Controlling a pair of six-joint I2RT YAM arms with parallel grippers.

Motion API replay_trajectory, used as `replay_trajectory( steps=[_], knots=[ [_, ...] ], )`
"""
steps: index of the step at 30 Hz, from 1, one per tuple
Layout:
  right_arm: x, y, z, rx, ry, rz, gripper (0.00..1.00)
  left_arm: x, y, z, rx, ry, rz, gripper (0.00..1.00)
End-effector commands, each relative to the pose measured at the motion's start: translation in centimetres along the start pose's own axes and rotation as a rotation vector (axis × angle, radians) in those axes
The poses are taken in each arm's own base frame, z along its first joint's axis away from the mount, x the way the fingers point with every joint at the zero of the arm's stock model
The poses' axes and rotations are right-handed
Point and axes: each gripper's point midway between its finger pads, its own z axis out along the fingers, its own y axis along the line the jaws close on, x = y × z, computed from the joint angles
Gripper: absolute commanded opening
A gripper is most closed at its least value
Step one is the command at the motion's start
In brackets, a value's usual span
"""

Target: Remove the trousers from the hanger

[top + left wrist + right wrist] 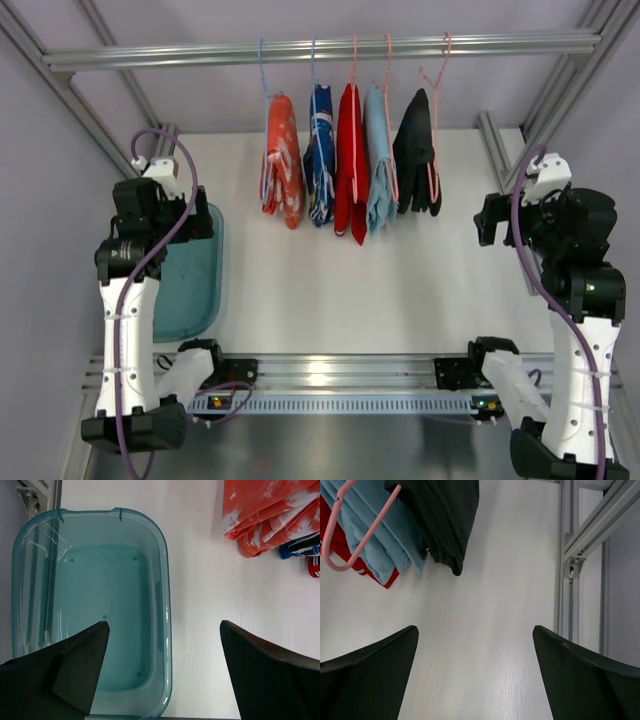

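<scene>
The orange-red trousers (283, 160) with whitish mottling hang leftmost on the rail, draped on a thin light-blue hanger (263, 70) hooked over the bar. Their lower end shows in the left wrist view (265, 515) at the top right. My left gripper (195, 215) is open and empty, above the teal bin's right rim, well left of the trousers; in its own view it (165, 630) frames the bin edge. My right gripper (487, 220) is open and empty at the right side of the table, far from the trousers; it shows in its own view (475, 635).
A teal plastic bin (190, 290) lies at the left; it is empty in the left wrist view (30, 580). On the rail also hang a blue-and-white garment (321, 150), a red one (350, 160), a light-blue one (378, 160) and a black one (417, 150). Aluminium frame posts (570, 555) stand at the right.
</scene>
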Motion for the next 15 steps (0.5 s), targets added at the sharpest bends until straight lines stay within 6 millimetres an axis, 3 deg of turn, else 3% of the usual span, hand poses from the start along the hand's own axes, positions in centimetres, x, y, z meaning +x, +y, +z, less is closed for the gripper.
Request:
replay_trajectory(
  steps=[1, 3, 8, 15],
  knots=[
    [-2.0, 0.0, -1.0, 0.002, -0.043, 0.01, 0.99, -1.3, -0.4, -0.9, 0.01, -0.026, -0.038, 0.99],
    [-1.9, 0.2, -0.9, -0.01, -0.033, 0.011, 0.99, -1.8, -0.7, -0.5, 0.021, -0.004, -0.056, 0.99],
    [-1.7, 0.6, -0.5, -0.039, -0.006, 0.025, 0.99, -5.8, -2.7, -1.7, 0.119, -0.04, -0.095, 0.99],
    [-1.3, 0.8, -0.2, -0.052, 0.0, 0.036, 0.99, -12.4, -10.9, -5.8, 0.603, -0.135, -0.182, 0.95]
  ],
)
